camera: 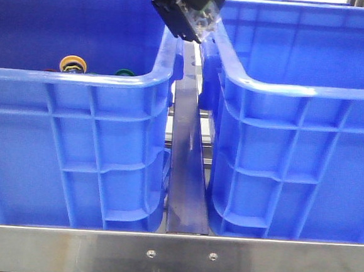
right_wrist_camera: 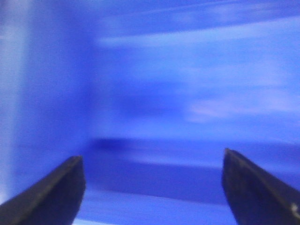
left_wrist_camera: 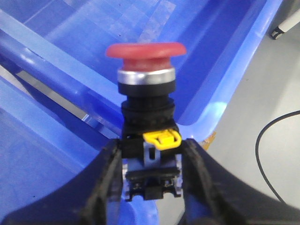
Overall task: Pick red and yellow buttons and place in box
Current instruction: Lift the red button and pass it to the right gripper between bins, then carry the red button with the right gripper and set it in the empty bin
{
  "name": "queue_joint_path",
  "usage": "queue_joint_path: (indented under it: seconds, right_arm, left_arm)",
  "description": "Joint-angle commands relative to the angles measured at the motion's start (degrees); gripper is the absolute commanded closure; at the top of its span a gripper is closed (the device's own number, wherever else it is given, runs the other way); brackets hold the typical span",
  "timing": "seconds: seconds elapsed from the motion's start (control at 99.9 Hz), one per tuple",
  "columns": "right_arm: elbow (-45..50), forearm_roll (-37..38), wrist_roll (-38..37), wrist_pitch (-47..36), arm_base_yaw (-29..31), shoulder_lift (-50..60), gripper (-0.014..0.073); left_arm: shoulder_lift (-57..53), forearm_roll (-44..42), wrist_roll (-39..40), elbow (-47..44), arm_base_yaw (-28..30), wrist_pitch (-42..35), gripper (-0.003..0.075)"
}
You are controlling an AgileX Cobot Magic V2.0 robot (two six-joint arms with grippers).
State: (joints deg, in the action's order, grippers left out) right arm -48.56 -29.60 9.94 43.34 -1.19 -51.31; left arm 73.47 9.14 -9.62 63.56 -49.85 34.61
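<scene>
Red-capped mushroom push button sits clamped by its dark rigid base in the left gripper, above the gap between the blue ribbed plastic crates; light, top-heavy, likely slippery; right gripper gapes empty.

A steel rail runs between crates; a black cable lies beside

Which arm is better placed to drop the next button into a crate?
Left. Its end effector is shut on the red button, held above blue crate walls. The right end effector is open, holding nothing, facing blurred blue plastic.
</scene>
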Motion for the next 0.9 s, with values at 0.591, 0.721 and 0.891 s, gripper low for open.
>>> queue_joint_path:
  seconds: [0.591,0.721,0.891]
  right_arm:
    - [-13.7,-32.8,10.8,6.3,-15.4,-21.0,0.0104]
    - [-13.7,-32.8,10.8,6.5,-15.4,-21.0,0.0288]
    - [-13.7,-32.8,10.9,6.7,-15.4,-21.0,0.0357]
  left_arm:
    - [-1.4,1.1,-0.2,1.7,-0.5,-3.5,0.0605]
    - [-1.4,1.1,-0.2,1.7,-0.5,-3.5,0.0603]
    - [-1.4,1.1,-0.2,1.7,-0.5,-3.4,0.0526]
